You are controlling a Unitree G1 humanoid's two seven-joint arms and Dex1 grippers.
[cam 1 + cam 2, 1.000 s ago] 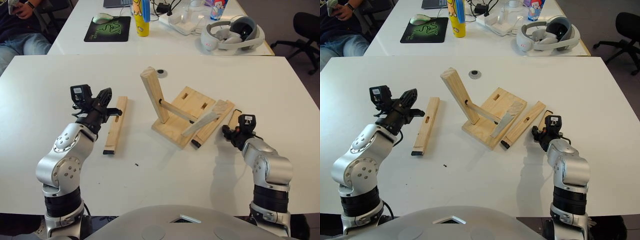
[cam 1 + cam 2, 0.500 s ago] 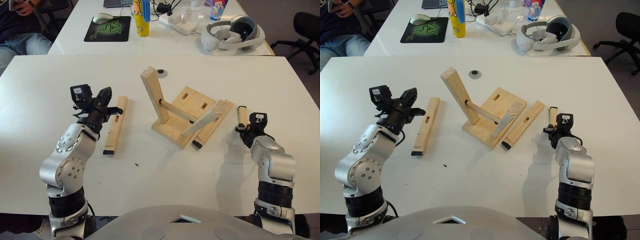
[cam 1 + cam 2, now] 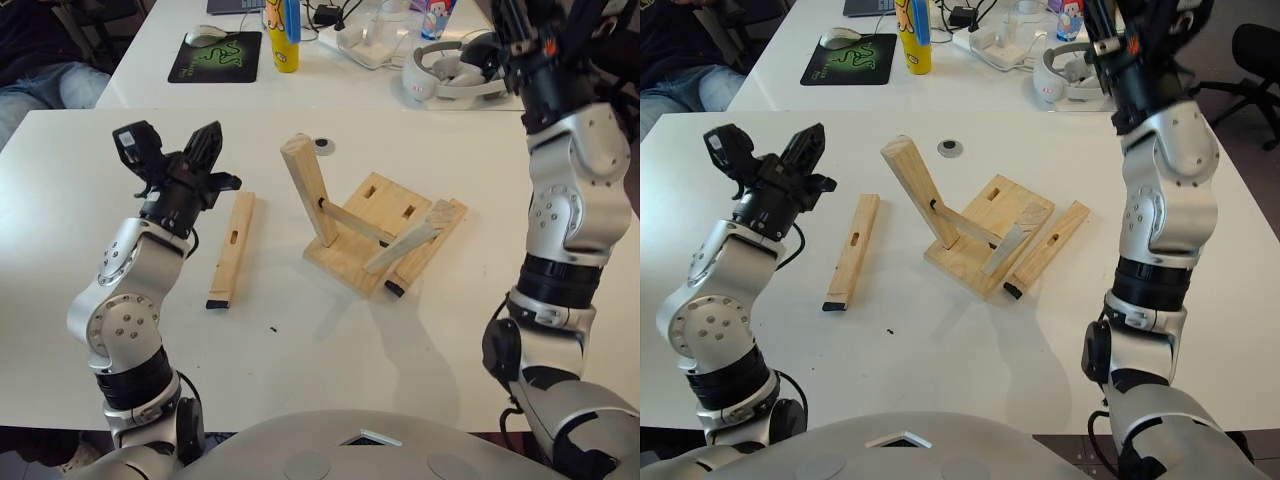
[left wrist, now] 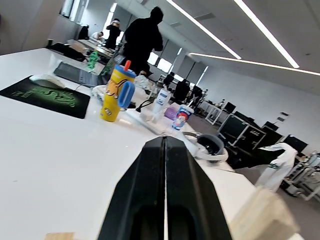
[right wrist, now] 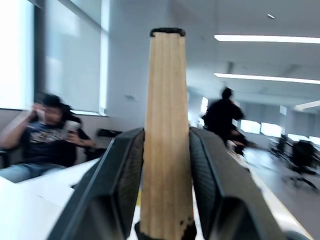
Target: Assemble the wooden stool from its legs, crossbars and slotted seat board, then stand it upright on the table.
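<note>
The left claw (image 3: 210,140) hangs in the air above the left part of a white table (image 3: 330,350), closer to the far edge than the near one. Its two black fingers are pressed together with nothing between them, a thin seam showing where they meet in the left wrist view.

Just right of that claw and a little nearer the front edge, a loose leg (image 3: 231,250) lies flat on the table. It has a slot in its upper face and a black cap on its near end. The claw is above and beside it, not touching.

A small round grey disc (image 3: 322,145) sits toward the far edge, near the middle of the table.

At the middle of the table the seat board (image 3: 380,205) lies flat, turned cornerwise, with rectangular slots showing. A standing leg (image 3: 308,190) rises from its left corner and leans toward the far left. A crossbar (image 3: 350,222) runs from that leg's side across the board. A second bar (image 3: 405,243) rests at a slant over the board's right side. Another leg (image 3: 425,255) lies flat against the board's right edge, its black cap pointing at the front edge.

The right arm is lifted high by the table's far right corner, well apart from the seat board. The right claw (image 5: 166,137) is clamped on a wooden piece (image 5: 167,90), which stands out past the fingertips and ends in a dark cap.

On a second table behind are a dark mouse mat (image 3: 215,57), a yellow bottle (image 3: 284,40) and a white headset (image 3: 455,70).
</note>
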